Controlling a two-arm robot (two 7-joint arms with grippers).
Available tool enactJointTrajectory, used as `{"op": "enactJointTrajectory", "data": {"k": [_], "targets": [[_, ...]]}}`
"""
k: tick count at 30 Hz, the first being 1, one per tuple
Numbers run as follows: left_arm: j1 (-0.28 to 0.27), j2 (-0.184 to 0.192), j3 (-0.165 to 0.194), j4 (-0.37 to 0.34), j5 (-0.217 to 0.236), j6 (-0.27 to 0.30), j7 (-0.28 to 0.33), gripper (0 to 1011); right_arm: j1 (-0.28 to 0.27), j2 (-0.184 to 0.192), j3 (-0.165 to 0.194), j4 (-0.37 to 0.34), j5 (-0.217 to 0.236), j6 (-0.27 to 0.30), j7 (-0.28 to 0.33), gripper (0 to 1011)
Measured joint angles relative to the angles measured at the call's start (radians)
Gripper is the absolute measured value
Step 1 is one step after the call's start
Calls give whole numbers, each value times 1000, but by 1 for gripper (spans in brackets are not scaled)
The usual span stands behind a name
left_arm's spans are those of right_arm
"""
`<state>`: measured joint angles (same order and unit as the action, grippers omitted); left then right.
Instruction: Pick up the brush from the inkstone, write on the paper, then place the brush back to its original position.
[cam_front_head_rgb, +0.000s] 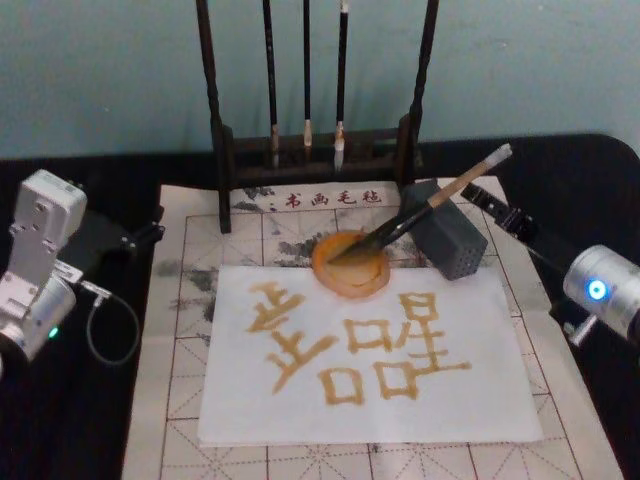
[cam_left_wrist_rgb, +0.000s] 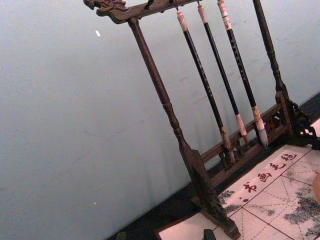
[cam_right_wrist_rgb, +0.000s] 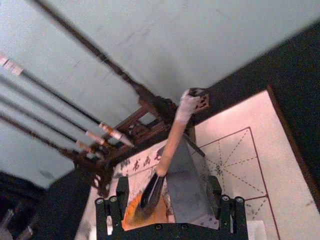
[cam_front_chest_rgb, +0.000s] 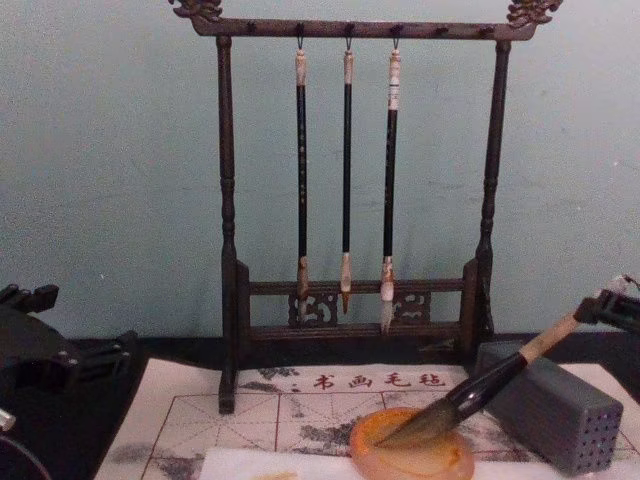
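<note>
The brush (cam_front_head_rgb: 430, 205) lies tilted, its tuft in the orange inkstone (cam_front_head_rgb: 345, 280) and its tan shaft leaning on the top of a grey block (cam_front_head_rgb: 450, 240). In the chest view the brush (cam_front_chest_rgb: 480, 385) slopes down into the inkstone (cam_front_chest_rgb: 410, 450). The white paper (cam_front_head_rgb: 370, 400) lies in front of the inkstone and bears golden-brown brush characters. My right gripper (cam_front_head_rgb: 478, 197) hovers open just to the right of the block, close to the shaft's upper end without holding it. In the right wrist view the right gripper (cam_right_wrist_rgb: 169, 205) has the brush (cam_right_wrist_rgb: 170, 145) lying ahead of its spread fingers. My left gripper (cam_front_head_rgb: 140, 235) is parked at the far left.
A dark wooden rack (cam_front_head_rgb: 310, 160) with three thin hanging brushes stands behind the inkstone. A beige grid mat (cam_front_head_rgb: 190, 250) with ink stains lies under the paper. A loose cable (cam_front_head_rgb: 100, 320) loops beside the left arm on the black table.
</note>
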<state>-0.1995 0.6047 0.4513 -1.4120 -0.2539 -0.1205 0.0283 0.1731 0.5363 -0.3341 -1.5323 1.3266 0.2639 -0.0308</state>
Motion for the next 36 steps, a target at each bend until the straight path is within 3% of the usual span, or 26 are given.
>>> {"op": "enactJointTrajectory", "data": {"k": [5, 6, 9, 10, 13, 16, 19, 20, 28, 31, 36], "targets": [[0, 0, 0, 0, 0, 0, 0, 1001, -50, 46, -43, -56, -119, -91, 37, 1002], [0, 0, 0, 0, 0, 0, 0, 1001, -63, 54, -55, -68, -170, -123, 47, 1002], [0, 0, 0, 0, 0, 0, 0, 1001, -79, 61, -71, -80, -236, -165, 56, 1002], [0, 0, 0, 0, 0, 0, 0, 1001, -89, 62, -82, -84, -289, -201, 58, 1002], [0, 0, 0, 0, 0, 0, 0, 1001, -101, 63, -98, -85, -369, -259, 60, 1002], [0, 0, 0, 0, 0, 0, 0, 1001, -114, 57, -126, -70, -507, -356, 57, 1002], [0, 0, 0, 0, 0, 0, 0, 1001, -117, 50, -141, -55, -577, -398, 46, 1002], [0, 0, 0, 0, 0, 0, 0, 1001, -117, 46, -149, -45, -619, -421, 38, 1002], [0, 0, 0, 0, 0, 0, 0, 1001, -112, 28, -183, 5, -816, -496, -16, 1002], [0, 0, 0, 0, 0, 0, 0, 1001, -111, 24, -188, 16, -857, -510, -28, 1002], [0, 0, 0, 0, 0, 0, 0, 1001, -111, 25, -188, 15, -853, -511, -28, 1003]]}}
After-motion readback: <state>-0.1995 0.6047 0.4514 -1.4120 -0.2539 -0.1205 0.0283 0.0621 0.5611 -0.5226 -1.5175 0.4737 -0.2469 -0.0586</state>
